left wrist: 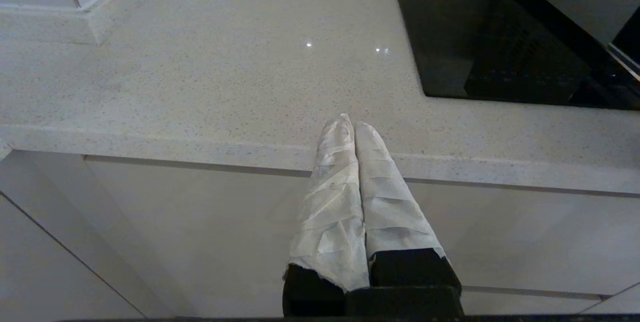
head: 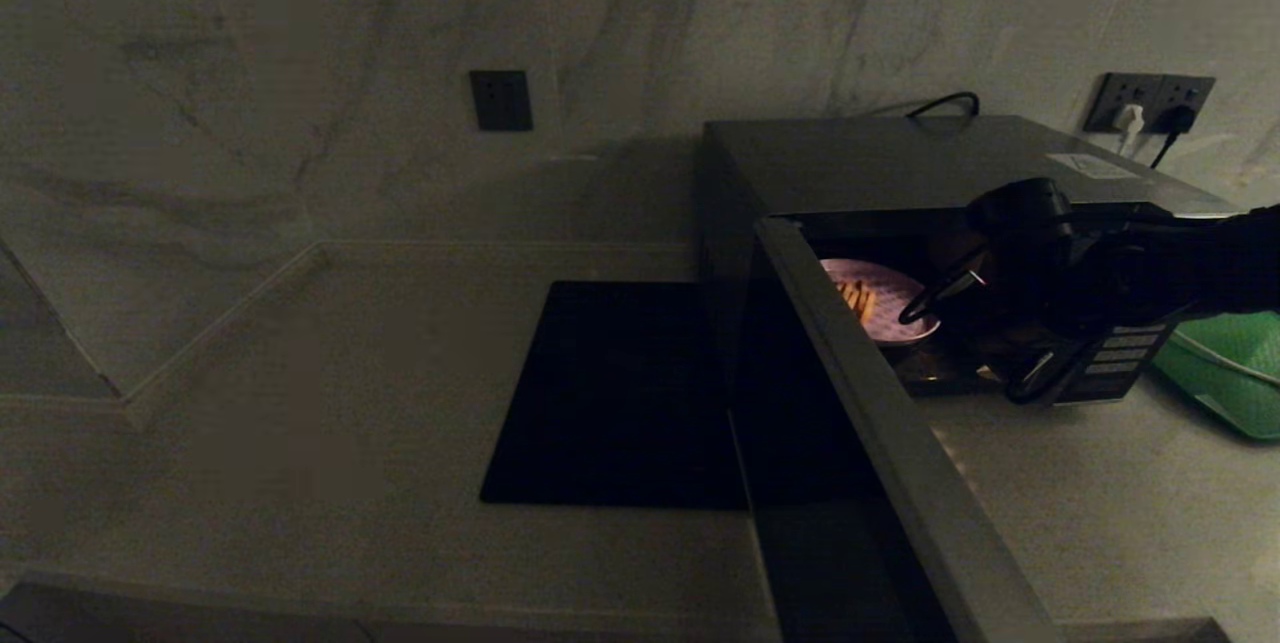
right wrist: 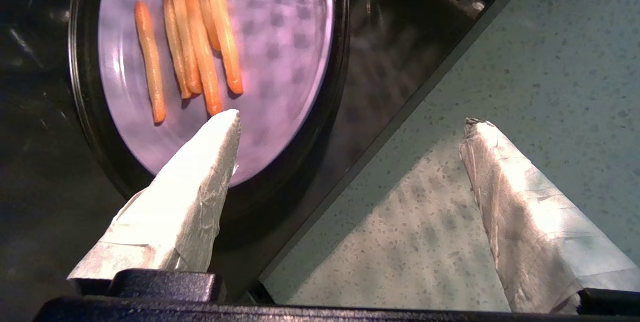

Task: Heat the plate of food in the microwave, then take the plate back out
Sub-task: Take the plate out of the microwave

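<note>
The plate [right wrist: 280, 61] is lavender with a faint grid of darker spots; the fries [right wrist: 192, 41] on it are golden-orange. The microwave [head: 900, 163] is dark grey, its door [head: 880, 443] black with silver trim. At 9 o'clock of it lies a black mat [head: 610, 393]; at 3 o'clock, a green tray [head: 1235, 373]. The counter [left wrist: 200, 71] is speckled pale grey, the wall [head: 300, 73] veined marble.

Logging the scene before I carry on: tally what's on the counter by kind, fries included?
Microwave: 1, door open
Plate of food: 1, inside it
Fries: 6
Black mat: 1
Green tray: 1
Total: 10
The right gripper is open at the plate; the left gripper is shut at the counter edge.
</note>
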Motion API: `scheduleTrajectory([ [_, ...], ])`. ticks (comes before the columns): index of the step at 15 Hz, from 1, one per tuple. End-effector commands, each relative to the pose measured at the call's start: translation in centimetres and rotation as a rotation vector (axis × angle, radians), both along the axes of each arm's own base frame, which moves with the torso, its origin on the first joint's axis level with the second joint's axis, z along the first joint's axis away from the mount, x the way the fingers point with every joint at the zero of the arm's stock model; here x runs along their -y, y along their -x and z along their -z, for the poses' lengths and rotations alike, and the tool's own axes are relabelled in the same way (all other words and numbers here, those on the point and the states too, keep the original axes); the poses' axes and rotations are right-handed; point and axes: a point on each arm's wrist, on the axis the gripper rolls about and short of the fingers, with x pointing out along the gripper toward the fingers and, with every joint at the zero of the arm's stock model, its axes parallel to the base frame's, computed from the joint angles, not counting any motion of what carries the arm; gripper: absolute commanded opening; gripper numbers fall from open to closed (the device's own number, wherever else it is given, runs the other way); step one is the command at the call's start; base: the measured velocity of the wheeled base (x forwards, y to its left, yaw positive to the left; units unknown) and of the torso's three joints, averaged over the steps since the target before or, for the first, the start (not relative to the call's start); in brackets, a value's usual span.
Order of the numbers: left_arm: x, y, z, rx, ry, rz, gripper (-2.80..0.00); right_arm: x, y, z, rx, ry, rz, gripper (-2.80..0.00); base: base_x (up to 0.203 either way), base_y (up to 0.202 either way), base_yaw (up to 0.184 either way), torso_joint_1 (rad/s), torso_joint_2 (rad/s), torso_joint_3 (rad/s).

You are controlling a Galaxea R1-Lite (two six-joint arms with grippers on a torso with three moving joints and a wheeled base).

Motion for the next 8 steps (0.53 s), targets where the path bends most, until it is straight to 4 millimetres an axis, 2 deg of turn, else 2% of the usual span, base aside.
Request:
scheduleTrajectory([
  [1,0.00,0.01,0.00,0.002,0.001,0.000,-2.80,0.06,0.11,-0.31,0.009,-0.004,0.006,0.00,0.000,0.000,0.000,0.000,0.00,0.000],
  [8,0.00,0.01,0.00,0.002,0.001,0.000,-2.80,-0.01,-0.39,0.47,-0.009,0.002,0.003,0.00,0.000,0.000,0.000,0.000,0.00,0.000],
])
